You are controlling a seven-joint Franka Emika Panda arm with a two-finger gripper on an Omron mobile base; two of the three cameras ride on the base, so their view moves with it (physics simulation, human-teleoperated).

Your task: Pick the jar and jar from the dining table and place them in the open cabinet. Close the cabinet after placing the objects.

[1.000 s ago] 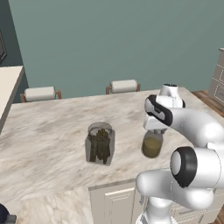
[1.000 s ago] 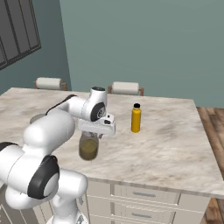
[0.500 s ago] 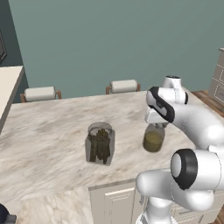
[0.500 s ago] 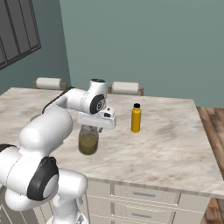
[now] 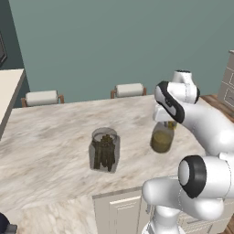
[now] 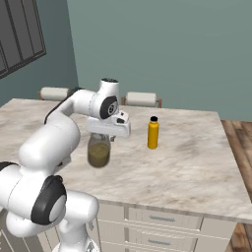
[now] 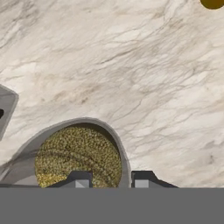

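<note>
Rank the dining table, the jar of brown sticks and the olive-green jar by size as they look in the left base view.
1. dining table
2. jar of brown sticks
3. olive-green jar, partly hidden by the arm, yet clearly smaller.

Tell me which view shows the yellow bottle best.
The right base view: the yellow bottle stands whole, black cap included, beside the gripper. The left base view hides it behind the arm; the hand view catches a sliver.

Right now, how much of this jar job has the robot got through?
Nothing looks put away yet. In hand: the jaws are shut on the rim of the small jar, which hangs above the table. Left: shelving it, then fetching the big jar, which stands on the table, and closing the cabinet.
</note>
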